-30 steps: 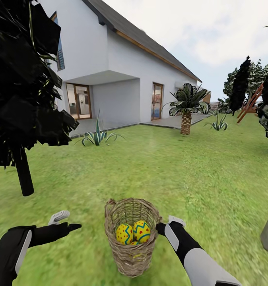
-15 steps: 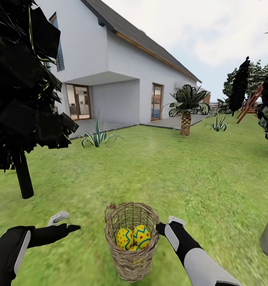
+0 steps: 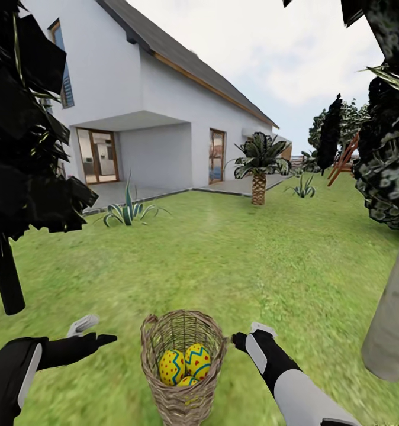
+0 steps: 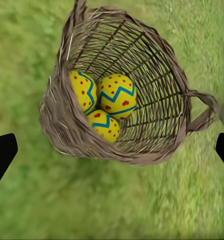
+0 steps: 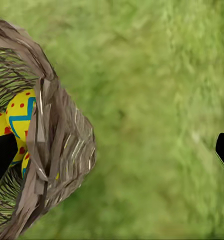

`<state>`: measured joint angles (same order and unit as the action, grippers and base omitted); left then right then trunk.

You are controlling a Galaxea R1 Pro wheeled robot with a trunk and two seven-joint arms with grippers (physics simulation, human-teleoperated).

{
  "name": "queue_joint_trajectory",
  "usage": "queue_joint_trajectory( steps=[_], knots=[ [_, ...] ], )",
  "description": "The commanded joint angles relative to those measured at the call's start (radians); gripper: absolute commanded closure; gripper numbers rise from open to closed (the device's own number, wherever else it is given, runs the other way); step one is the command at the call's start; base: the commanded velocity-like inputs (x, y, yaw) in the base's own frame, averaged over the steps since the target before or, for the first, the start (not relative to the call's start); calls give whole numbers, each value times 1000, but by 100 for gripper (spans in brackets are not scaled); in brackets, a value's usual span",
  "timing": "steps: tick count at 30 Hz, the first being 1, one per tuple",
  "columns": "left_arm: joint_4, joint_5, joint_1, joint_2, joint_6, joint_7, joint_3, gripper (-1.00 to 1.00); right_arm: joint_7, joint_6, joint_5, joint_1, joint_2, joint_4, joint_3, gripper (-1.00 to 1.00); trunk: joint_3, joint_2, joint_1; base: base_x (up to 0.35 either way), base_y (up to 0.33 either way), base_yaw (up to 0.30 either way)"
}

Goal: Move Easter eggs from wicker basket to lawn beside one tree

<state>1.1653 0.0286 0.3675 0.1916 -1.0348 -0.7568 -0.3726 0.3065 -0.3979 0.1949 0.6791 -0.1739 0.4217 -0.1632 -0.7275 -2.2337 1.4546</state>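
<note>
1. Head view, stock: wicker basket (image 3: 182, 367) upright on lawn (image 3: 253, 254), btwn both arms, low centre of view. Easter eggs (image 3: 182, 364) inside, 2 plain + top of a 3rd beneath.
2. Left wrist view, egg count: 3 eggs (image 4: 106, 102) confirmed, bunched against one side of the basket (image 4: 156, 145) floor, touching each other. None out on the grass.
3. Left gripper (image 3: 94, 332): spread wide, nothing held; hovers beside basket, apart from rim. Dark fingertips (image 4: 2, 155) at opposite edges of wrist view, basket btwn them.
4. Right gripper (image 3: 250, 334): just beside basket's side handle. Right wrist view shows fingertips (image 5: 2, 152) far apart, one tip over the basket (image 5: 62, 150) rim near an egg (image 5: 23, 112), other over grass. Spread wide, grips nothing.
5. Tree (image 3: 393, 319): pale grey trunk at right edge, near basket; speckled foliage above. Black-trunk tree (image 3: 4, 278) at left, short palm (image 3: 258, 177) by white house (image 3: 146, 112): also candidates.
6. Progress (est.): 0 of 3 eggs moved. Left to do: lift each egg, set all 3 by the grey trunk.
</note>
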Motion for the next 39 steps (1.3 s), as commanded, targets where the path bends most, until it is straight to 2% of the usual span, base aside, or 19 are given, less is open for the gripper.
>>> queue_joint_trajectory(
  steps=[1, 11, 30, 34, 39],
  knots=[
    [1, 3, 1, 0, -7, -6, -2, -100, 6, -2, 11, 0, -1, 2, -1, -100, 3, 7, -4, 0, 0, -204],
    [1, 5, 1, -1, -7, -6, -2, -100, 6, -2, 11, 0, -1, 2, -1, -100, 47, 77, -42, -160, 0, -205],
    [0, 17, 1, -5, 1, 8, 7, -100, 7, -6, 9, 1, -1, 2, 0, -100, 126, 210, -115, -7, 0, -169],
    [-2, 19, 1, -7, 5, 21, 23, -100, 6, -7, 9, 0, -1, 2, 1, -100, 135, 231, -127, 0, 0, -9],
    [-13, 27, 1, -11, 9, 117, 103, -100, 6, -7, 9, 0, -1, 2, 2, -100, 136, 231, -127, 0, 0, -1]
  ],
)
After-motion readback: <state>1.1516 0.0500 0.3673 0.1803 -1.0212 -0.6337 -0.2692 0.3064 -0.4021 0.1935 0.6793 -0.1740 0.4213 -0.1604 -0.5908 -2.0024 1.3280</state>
